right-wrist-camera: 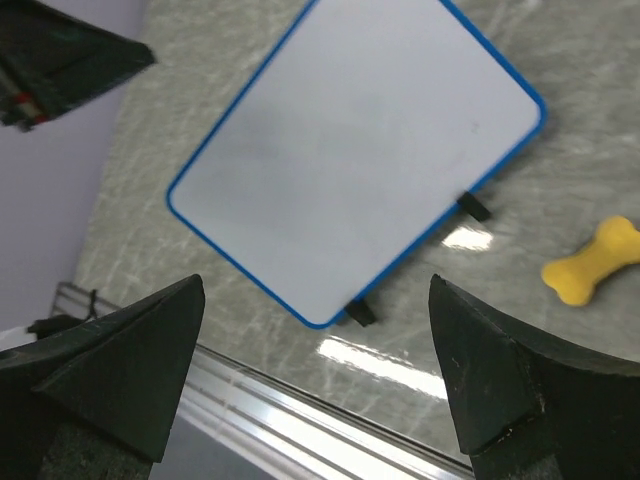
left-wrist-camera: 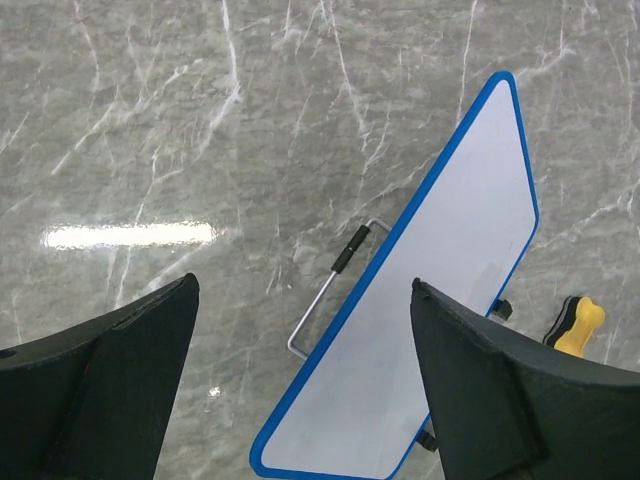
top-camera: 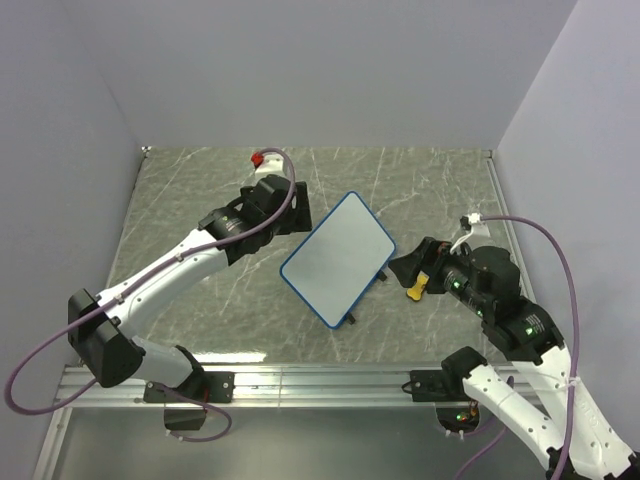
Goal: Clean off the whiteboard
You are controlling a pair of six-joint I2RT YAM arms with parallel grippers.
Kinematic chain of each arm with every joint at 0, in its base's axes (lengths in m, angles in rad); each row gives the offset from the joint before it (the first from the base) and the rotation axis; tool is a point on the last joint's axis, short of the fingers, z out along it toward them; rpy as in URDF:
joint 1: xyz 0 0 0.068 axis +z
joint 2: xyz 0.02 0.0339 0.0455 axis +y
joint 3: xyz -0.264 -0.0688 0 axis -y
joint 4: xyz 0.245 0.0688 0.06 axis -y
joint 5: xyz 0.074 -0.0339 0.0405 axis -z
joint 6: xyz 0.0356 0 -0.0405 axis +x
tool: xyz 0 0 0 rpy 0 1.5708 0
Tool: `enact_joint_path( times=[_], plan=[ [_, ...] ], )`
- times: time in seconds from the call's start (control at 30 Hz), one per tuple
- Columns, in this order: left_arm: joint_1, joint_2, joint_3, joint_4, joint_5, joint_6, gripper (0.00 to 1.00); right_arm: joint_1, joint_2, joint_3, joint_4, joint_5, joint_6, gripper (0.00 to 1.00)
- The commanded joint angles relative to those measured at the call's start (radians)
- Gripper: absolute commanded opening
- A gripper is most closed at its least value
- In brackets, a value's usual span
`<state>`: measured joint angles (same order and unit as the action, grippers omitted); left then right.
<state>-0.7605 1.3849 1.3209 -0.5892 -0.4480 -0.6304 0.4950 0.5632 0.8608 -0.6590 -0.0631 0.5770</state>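
At mid-table, the whiteboard (top-camera: pixel 337 259) sits clean and skewed. The left arm stretches forward, the left gripper (left-wrist-camera: pixel 302 290) beside its far-left edge. The right gripper (right-wrist-camera: pixel 316 282) hovers above the yellow eraser (top-camera: pixel 417 289). Both jaws gape wide, empty.

Grey marbled tabletop (top-camera: pixel 400 180) enclosed by plain pale walls (top-camera: pixel 330 70).
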Motion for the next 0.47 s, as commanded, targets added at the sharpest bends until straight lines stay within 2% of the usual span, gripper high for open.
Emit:
enact_joint_path(
  times=[0.0, 0.43],
  plan=[
    [0.0, -0.021, 0.028, 0.019, 0.005, 0.017, 0.92, 0.005, -0.011, 0.018, -0.073, 0.1, -0.026, 1.0],
    [0.001, -0.067, 0.018, 0.045, -0.067, 0.075, 0.93, 0.005, -0.066, -0.002, -0.094, 0.17, -0.011, 0.98]
  ],
)
